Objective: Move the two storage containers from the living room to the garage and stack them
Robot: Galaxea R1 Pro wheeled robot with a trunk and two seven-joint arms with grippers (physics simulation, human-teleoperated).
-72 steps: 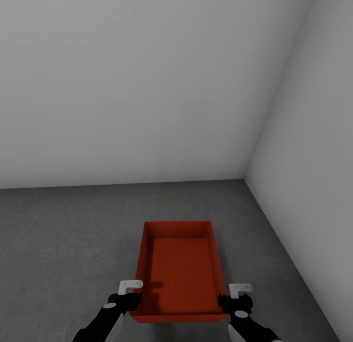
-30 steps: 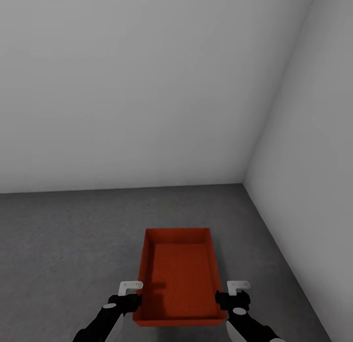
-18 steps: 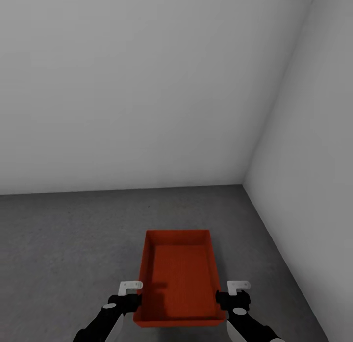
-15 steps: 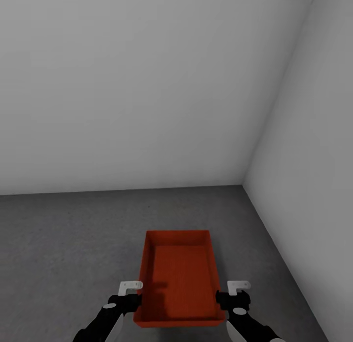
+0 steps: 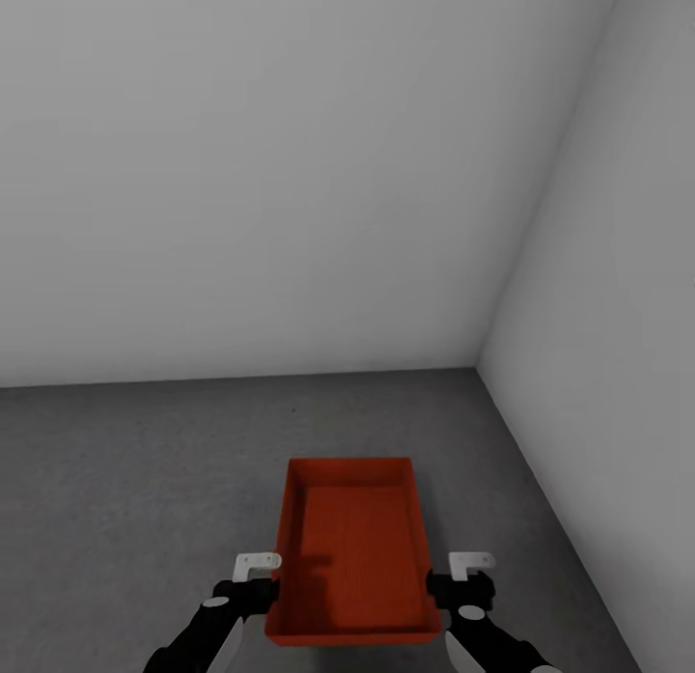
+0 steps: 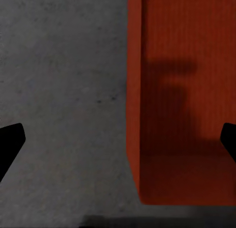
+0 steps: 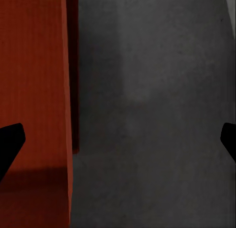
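Grippers are standing wide open: the left gripper (image 5: 258, 578) and the right gripper (image 5: 471, 578) are straddling the side walls of the orange-red shallow rectangular storage container (image 5: 353, 549), probably because it is being released. It is lying on top of the other container on the dark grey concrete floor (image 5: 125, 480), its long axis pointing away toward the plain white wall (image 5: 270, 171).

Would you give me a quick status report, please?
Left gripper and right gripper open, straddling the container's side walls. Container over the garage floor. Nothing in the way.
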